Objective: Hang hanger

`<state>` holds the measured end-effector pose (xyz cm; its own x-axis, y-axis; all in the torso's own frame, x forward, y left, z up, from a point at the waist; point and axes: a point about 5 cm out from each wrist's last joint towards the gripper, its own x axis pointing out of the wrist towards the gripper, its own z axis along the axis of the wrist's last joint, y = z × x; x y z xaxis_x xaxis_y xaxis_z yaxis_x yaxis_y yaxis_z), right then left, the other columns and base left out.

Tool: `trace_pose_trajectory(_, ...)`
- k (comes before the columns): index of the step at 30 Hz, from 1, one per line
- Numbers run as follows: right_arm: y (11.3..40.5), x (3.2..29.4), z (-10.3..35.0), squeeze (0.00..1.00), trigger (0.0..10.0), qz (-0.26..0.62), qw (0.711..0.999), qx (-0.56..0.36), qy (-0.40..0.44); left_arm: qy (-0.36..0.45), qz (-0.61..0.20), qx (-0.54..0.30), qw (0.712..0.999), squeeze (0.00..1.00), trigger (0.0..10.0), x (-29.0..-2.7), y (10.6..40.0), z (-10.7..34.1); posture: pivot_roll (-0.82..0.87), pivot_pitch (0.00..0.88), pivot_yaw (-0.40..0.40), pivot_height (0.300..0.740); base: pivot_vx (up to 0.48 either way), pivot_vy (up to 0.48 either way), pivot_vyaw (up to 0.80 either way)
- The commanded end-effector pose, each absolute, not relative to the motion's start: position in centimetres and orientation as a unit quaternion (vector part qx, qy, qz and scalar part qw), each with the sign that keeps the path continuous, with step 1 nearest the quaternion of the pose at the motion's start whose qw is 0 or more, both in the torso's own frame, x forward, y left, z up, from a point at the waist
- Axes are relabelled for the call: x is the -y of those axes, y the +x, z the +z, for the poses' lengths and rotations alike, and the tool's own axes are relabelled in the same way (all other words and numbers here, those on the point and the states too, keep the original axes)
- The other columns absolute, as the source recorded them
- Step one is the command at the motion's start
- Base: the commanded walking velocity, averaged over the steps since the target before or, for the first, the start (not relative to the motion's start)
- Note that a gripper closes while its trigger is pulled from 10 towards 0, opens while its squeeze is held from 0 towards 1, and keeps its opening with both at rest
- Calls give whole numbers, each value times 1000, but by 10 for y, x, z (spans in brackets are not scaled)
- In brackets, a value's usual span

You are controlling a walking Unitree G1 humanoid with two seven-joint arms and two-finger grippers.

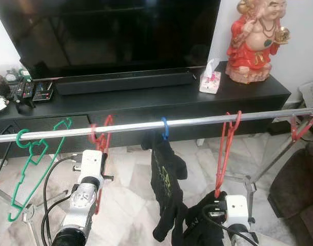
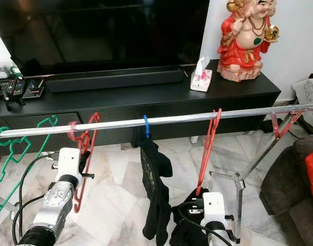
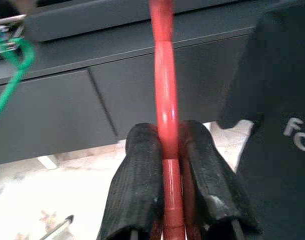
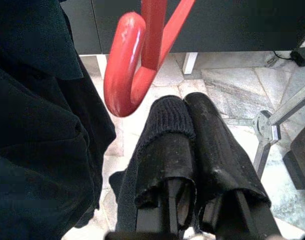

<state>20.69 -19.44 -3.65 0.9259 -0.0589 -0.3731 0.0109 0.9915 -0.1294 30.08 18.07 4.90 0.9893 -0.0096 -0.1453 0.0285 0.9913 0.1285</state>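
A thin red plastic hanger [image 1: 101, 137] is hanging by its hook over the silver rail [image 1: 146, 125], between the green hanger [image 1: 31, 159] and the blue-hooked black garment [image 1: 165, 189]. The left gripper [image 3: 165, 150] is reaching up just below the rail, its two black fingers [image 3: 137, 185] pinching the hanger's red bar between them. Further along the rail, under another red hanger [image 1: 226, 148], the right gripper [image 4: 190, 117] is pointing upward with its fingers pressed together, apparently pinching dark cloth.
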Motion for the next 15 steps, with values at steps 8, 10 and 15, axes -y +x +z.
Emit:
trace_pose_trajectory(8,212,192,-32,0,10000,-14,981,-182,-62,73,-27,-93,993,0,10000,-180,295,42,-115,0,13,740,0,0,0)
trace_pose_trajectory(10,212,192,-33,0,10000,-14,981,-182,-62,72,-28,-95,992,0,9255,-180,294,42,-115,0,13,740,0,0,0)
trace_pose_trajectory(15,212,192,-32,0,10000,-15,981,-182,-62,69,-22,-91,993,0,0,-181,294,43,-116,0,13,740,0,0,0)
